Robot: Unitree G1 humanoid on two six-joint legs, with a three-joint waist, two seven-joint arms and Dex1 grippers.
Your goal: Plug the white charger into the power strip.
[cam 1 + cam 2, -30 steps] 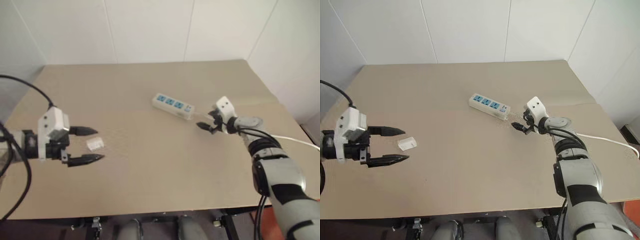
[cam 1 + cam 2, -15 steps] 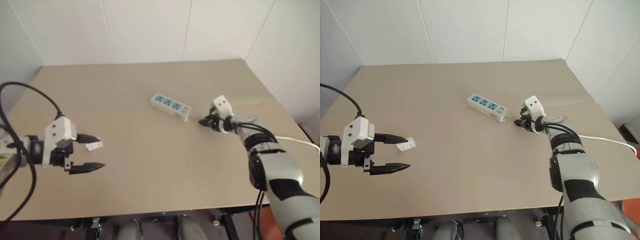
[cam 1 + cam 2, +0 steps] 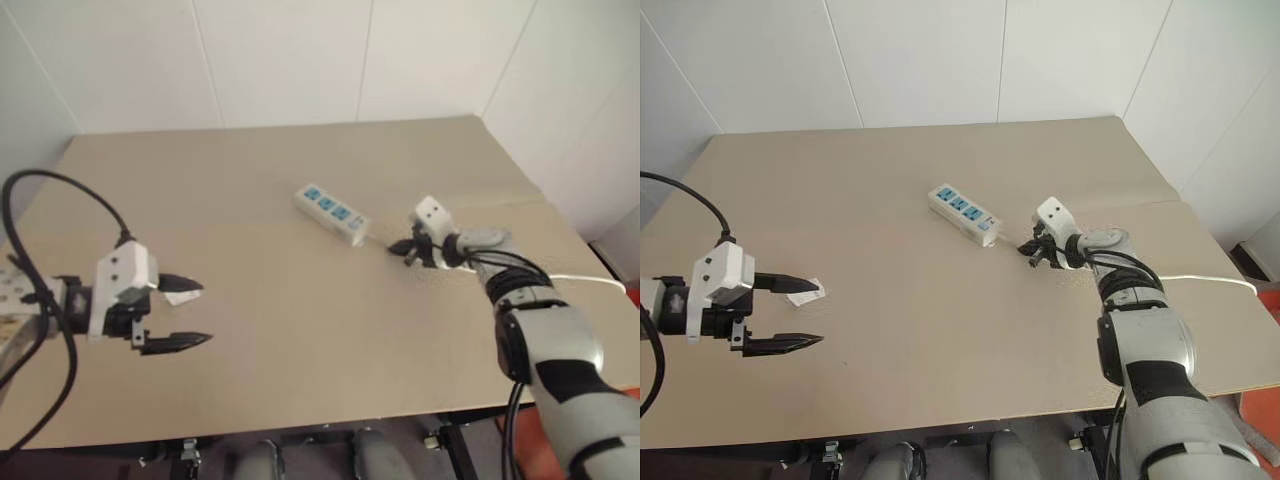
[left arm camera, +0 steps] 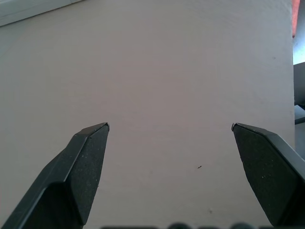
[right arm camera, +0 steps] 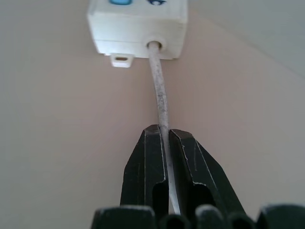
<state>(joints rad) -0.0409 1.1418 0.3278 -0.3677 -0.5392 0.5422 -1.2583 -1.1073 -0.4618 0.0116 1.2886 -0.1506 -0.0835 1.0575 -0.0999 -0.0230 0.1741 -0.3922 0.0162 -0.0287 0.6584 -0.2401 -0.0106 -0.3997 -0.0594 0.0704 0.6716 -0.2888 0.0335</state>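
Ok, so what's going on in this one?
A two-armed robot works at a tan table. Its right claw is shut on the thin cord just behind the power strip, which lies near the middle of the table. The left claw hangs open over the left side, with the small white charger lying on the table at its fingers, not gripped. Nothing is plugged in yet.

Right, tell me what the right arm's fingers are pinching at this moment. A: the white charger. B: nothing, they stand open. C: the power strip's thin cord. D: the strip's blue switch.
C: in the right wrist view the right gripper has its black fingers shut on the thin white cord just behind the power strip; the white charger lies far off by the left gripper.
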